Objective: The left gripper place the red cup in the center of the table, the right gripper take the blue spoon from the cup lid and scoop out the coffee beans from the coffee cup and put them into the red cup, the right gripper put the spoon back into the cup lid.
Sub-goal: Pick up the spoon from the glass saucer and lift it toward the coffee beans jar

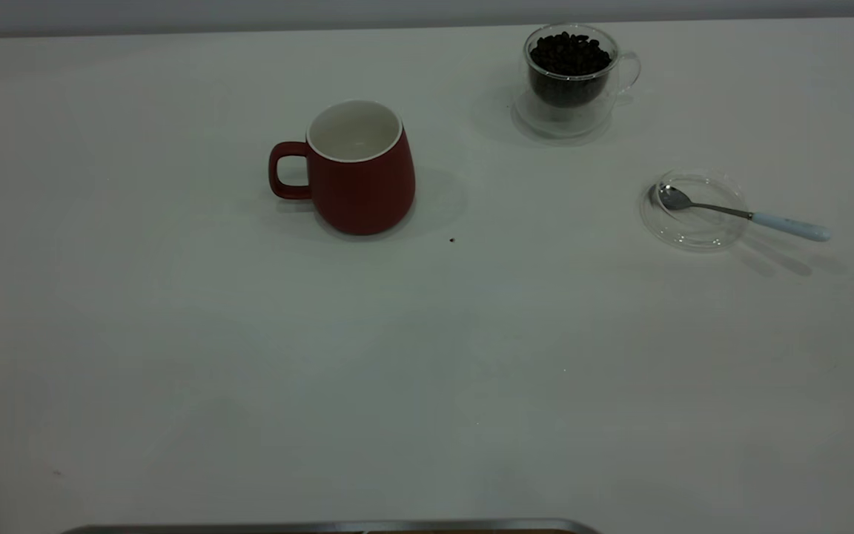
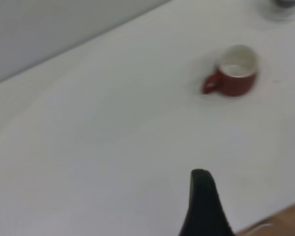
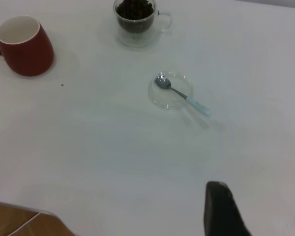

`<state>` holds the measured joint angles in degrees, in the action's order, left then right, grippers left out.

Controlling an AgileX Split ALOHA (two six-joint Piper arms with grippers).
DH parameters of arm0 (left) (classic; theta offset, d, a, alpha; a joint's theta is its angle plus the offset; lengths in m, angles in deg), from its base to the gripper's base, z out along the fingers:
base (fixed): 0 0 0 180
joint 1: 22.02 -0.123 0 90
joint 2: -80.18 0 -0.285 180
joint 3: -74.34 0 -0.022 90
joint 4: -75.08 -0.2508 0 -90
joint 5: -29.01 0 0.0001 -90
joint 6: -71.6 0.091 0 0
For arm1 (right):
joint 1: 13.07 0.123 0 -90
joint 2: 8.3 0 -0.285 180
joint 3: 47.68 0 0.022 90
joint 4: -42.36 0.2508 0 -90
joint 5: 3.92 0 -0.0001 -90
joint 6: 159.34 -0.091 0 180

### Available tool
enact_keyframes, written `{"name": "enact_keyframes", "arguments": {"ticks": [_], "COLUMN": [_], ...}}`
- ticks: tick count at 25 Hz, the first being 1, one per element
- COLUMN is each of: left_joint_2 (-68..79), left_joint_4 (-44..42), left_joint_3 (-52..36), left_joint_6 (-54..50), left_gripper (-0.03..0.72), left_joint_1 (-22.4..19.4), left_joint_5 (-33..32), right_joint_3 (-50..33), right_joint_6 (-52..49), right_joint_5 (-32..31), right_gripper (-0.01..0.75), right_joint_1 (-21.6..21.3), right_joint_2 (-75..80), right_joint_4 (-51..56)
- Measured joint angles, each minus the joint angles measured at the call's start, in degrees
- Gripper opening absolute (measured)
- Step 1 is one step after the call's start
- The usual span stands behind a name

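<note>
The red cup (image 1: 359,172) stands upright on the white desk (image 1: 427,356), a little left of the middle, its loop handle pointing toward the exterior view's left and its white inside showing. Farther back and to the right stands the coffee cup (image 1: 570,80), filled with coffee beans (image 1: 569,53), its clear handle pointing right. Nearer and further right lies the cup lid (image 1: 694,209); the blue spoon (image 1: 742,213) rests across it, bowl inside the lid, long axis slanting so the pale blue handle points right and slightly toward the near edge, past the rim. A tiny dark speck (image 1: 451,239) lies just right of the red cup. The right claw (image 3: 258,209) hovers well apart from the lid, fingers partly open. Only one finger (image 2: 204,204) of the left claw shows, but it is open.
</note>
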<state>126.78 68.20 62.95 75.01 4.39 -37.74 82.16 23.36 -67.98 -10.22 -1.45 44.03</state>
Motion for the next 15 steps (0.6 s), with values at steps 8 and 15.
{"name": "enact_keyframes", "arguments": {"ticks": [8,15], "left_joint_2": [-15.3,-25.0], "left_joint_4": [3.5,2.0], "left_joint_3": [-17.8,-30.2], "left_joint_6": [-6.4,-8.1], "left_gripper": [0.578,0.578], "left_joint_1": [-0.2,-12.9], "left_joint_5": [0.0,0.0], "right_joint_3": [0.0,0.0], "right_joint_6": [0.0,0.0], "right_joint_5": [0.0,0.0], "right_gripper": [0.405,0.405], "right_joint_1": [0.0,0.0], "right_joint_2": [0.0,0.0], "right_joint_4": [0.0,0.0]}}
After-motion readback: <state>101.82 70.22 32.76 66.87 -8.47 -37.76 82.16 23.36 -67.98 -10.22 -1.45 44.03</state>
